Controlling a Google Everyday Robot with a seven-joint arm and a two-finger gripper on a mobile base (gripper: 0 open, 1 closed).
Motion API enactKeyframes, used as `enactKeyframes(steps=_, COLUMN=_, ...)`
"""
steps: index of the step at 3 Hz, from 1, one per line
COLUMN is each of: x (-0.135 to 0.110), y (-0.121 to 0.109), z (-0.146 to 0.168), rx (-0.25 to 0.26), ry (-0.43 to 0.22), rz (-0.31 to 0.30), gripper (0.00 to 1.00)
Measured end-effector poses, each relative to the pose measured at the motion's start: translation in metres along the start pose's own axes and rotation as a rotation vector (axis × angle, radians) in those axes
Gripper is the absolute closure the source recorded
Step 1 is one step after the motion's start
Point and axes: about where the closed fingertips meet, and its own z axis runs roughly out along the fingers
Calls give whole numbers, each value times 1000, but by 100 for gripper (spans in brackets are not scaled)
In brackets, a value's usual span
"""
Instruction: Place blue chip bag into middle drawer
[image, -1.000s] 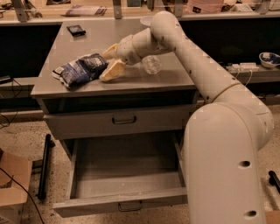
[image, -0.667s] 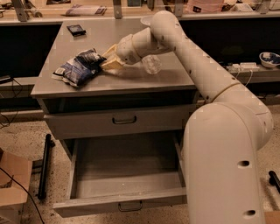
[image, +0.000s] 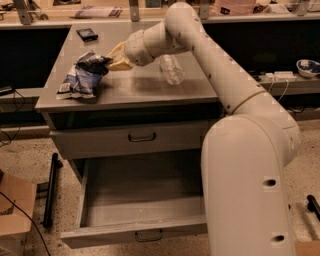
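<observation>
The blue chip bag (image: 81, 76) is a wrinkly dark blue and white bag at the left of the grey cabinet top (image: 135, 90). My gripper (image: 111, 61) reaches in from the right and is shut on the bag's upper right corner. That end is lifted, and the bag's lower left end hangs down to the top. The middle drawer (image: 135, 232) stands pulled open low in front of the cabinet, its flat grey floor bare. The arm's big white body covers the drawer's right side.
A clear plastic bottle (image: 171, 69) lies on the top just right of the gripper. A small black object (image: 87, 34) sits at the back left. A closed drawer (image: 141, 136) is above the open one. A cardboard box (image: 15, 210) and a black bar (image: 50, 190) are on the floor at left.
The gripper has closed on the bag's right end and raised it. The bag has gone from lying flat to hanging tilted from the fingers.
</observation>
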Motion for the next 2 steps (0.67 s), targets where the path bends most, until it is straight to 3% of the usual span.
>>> enactKeyframes(steps=1, x=-41, y=31, z=-32, rx=-78, ry=3, rz=-142, gripper=100)
enactKeyframes(steps=2, x=-57, y=58, z=-54, rx=-137, ry=19, rz=-198, gripper=100)
